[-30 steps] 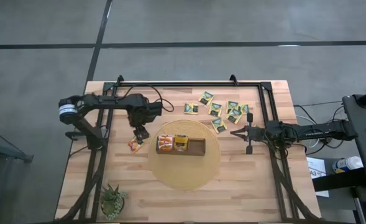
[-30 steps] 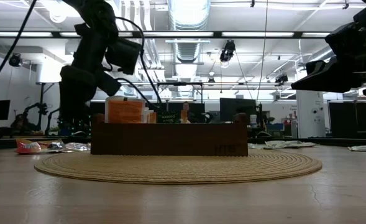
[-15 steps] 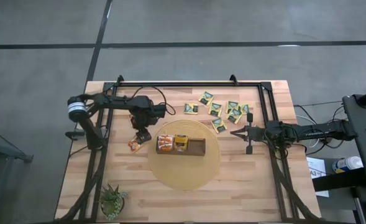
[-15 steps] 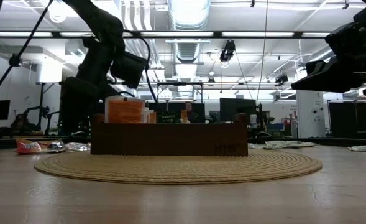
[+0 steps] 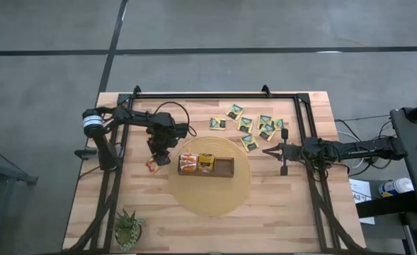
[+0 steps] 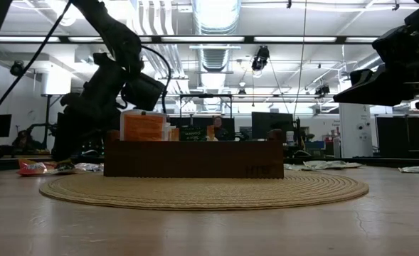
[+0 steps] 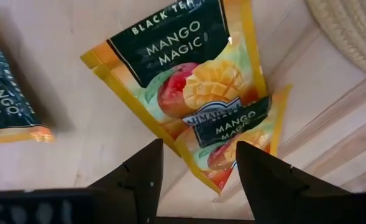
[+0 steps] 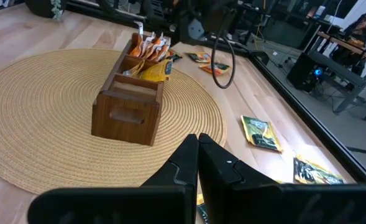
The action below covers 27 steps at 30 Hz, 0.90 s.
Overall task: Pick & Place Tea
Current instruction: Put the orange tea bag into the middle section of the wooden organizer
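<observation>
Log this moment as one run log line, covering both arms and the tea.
left gripper: open, over mango tea sachets on table beside mat | right gripper: shut, waiting at right | wooden box: on mat, partly filled

My left gripper [image 5: 156, 157] hangs over sachets [image 5: 152, 166] lying left of the mat [image 5: 209, 191]. The box [image 5: 222, 167] stands on the mat's far half, sachets in its left compartments. More sachets [image 5: 259, 127] lie far right. My right gripper [image 5: 266, 151] waits right of the mat.
</observation>
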Each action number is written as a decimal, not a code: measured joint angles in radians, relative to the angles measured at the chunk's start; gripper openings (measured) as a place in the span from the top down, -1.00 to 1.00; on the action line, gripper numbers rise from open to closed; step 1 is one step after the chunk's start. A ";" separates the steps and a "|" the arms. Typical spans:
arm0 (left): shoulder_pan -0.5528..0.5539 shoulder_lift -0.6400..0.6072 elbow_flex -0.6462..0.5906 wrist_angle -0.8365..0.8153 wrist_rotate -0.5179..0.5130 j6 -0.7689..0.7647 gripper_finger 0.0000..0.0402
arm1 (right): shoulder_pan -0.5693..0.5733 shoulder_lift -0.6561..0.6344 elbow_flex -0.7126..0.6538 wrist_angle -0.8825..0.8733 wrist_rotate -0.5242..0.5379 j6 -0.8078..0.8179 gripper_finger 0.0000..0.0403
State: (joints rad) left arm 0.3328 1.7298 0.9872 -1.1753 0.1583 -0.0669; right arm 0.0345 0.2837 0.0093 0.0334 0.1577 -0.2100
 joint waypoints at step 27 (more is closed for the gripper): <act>-0.003 -0.145 0.013 0.014 0.028 0.010 1.00 | 0.000 0.000 0.000 0.000 0.000 0.000 0.96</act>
State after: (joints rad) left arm 0.3300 1.5851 1.0003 -1.1609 0.1867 -0.0572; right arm 0.0344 0.2840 0.0093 0.0334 0.1577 -0.2099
